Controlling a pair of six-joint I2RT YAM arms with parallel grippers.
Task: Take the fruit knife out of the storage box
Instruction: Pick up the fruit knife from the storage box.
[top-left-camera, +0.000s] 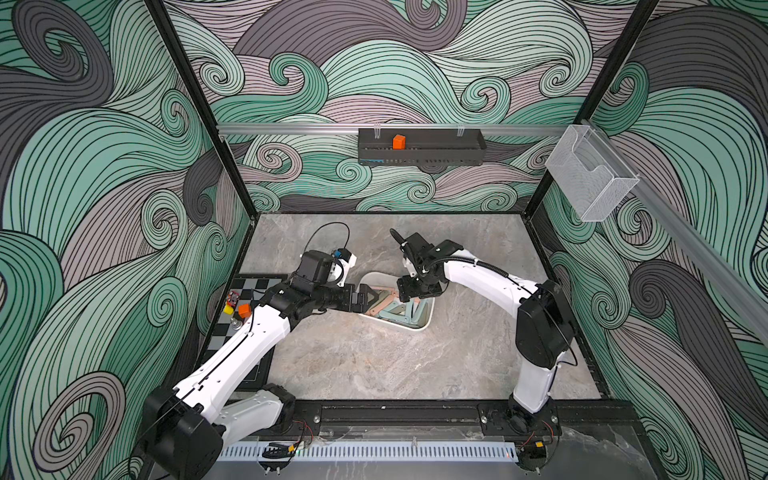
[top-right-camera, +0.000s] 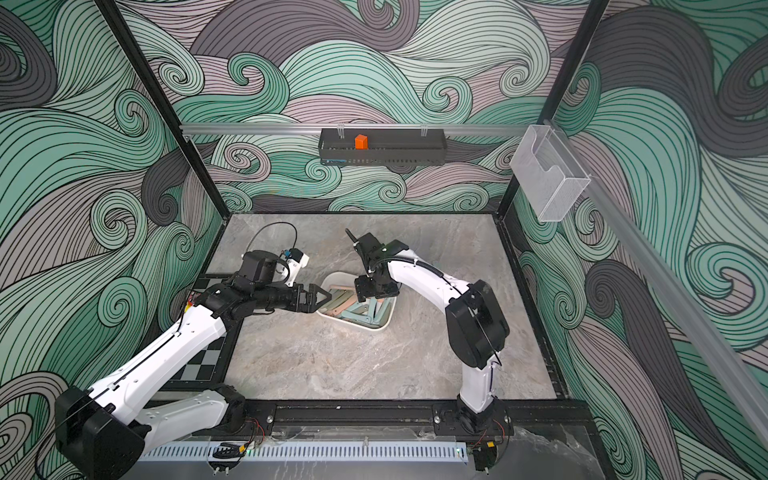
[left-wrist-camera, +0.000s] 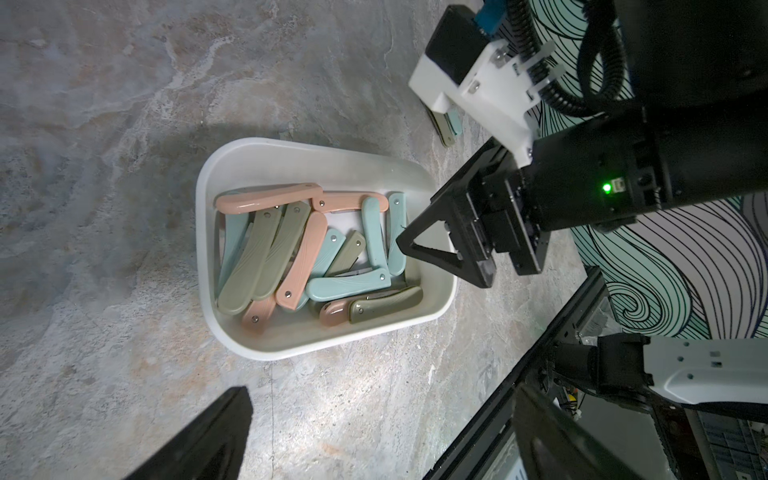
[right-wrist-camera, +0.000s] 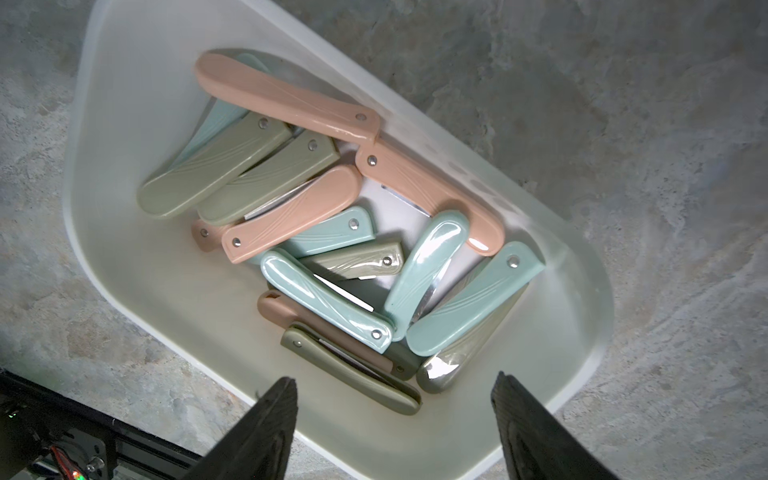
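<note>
Fruit knives (right-wrist-camera: 286, 104), folded, with smooth, curved pastel handles in pink, sage and pale blue, each riveted at one end, lie heaped in the storage box (left-wrist-camera: 291, 166). The box is a glossy white tub with rounded corners on the mottled grey desk (left-wrist-camera: 104, 124). Right jaws hang apart and empty above the heap; left jaws stand wide apart by the box's rim.

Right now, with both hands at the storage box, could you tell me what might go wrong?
The fruit knives lie crossed in a heap in the storage box, so the open right hand may drag up a neighbour.
A few blades show partly out; a finger could catch one.
The open left hand hangs at the box's rim, close to the right hand; they might collide.
</note>
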